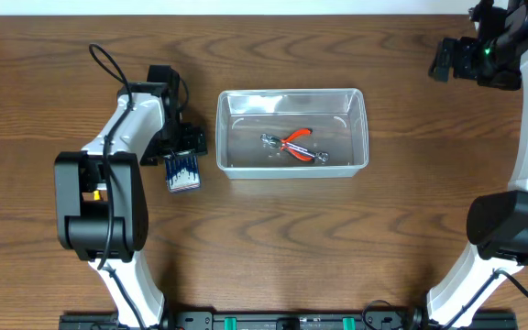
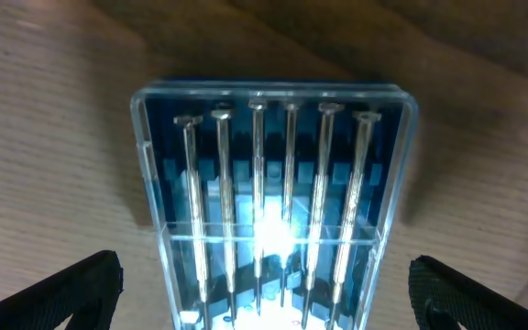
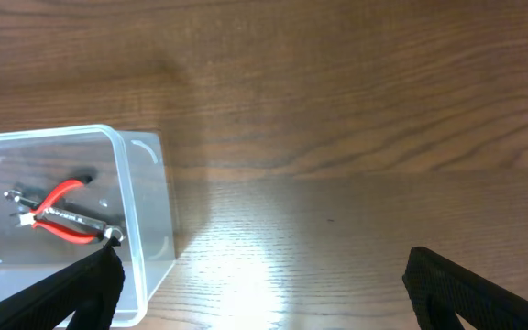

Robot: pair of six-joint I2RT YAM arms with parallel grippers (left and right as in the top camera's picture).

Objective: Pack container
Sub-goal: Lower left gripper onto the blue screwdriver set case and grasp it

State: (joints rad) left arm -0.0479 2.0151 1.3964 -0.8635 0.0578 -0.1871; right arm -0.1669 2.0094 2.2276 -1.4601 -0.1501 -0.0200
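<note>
Container point(image 1: 291, 92) sits just above the middle of your overhead view, red-handled pliers point(image 1: 296, 144) inside. Your left gripper point(image 2: 264, 307) is spread wide either side of the blue bit case point(image 2: 273, 211), and the right gripper point(image 3: 259, 298) is spread too, upper right.

There was the blue case of screwdriver bits point(image 1: 182, 170) on the wooden table point(image 1: 365, 247), clear lid up, with six metal shafts point(image 2: 258, 183) lined up side by side inside. Well off to its right, red-handled pliers point(image 1: 297, 142) lay crossed over a silver tool point(image 1: 323, 157), the two touching.
</note>
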